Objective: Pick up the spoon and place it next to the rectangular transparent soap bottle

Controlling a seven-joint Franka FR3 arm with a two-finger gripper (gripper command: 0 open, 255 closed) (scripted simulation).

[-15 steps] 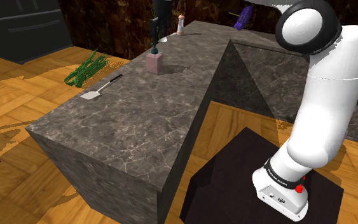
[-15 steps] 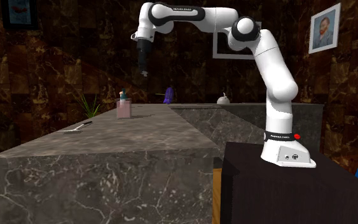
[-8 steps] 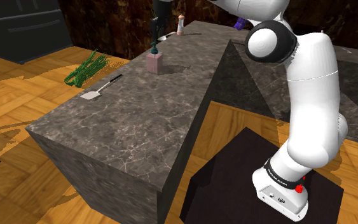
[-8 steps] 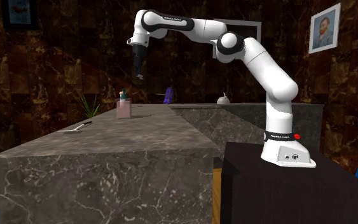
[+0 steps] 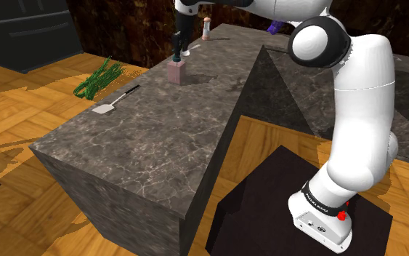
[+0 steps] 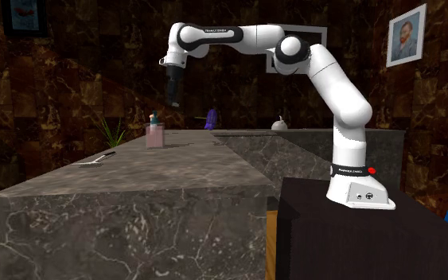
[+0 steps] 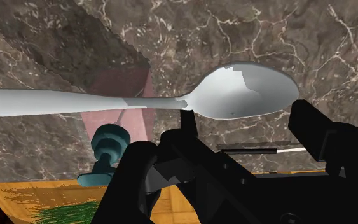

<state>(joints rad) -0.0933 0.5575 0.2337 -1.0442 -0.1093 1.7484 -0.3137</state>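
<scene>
My black gripper (image 7: 250,121) is shut on a pale grey spoon (image 7: 234,92), whose bowl sits between the fingers and whose handle sticks out sideways. Right under it stands the pink rectangular soap bottle (image 7: 123,95) with a teal pump. In the shoulder view the gripper (image 5: 179,45) hangs just above that bottle (image 5: 176,71) on the dark marble counter (image 5: 159,138). The second exterior view has the gripper (image 6: 172,99) a short way above the bottle (image 6: 154,137) and slightly to its right.
A spatula (image 5: 114,101) with a black handle lies on the counter toward the shoulder view's left, also seen as spatula (image 6: 96,161). A small shaker (image 5: 207,28) stands at the far end. A green plant (image 5: 97,78) sits on the floor beyond the counter edge.
The arm has swung toward the second exterior view's left and lowered, bringing the gripper with the spoon down close above the soap bottle.
</scene>
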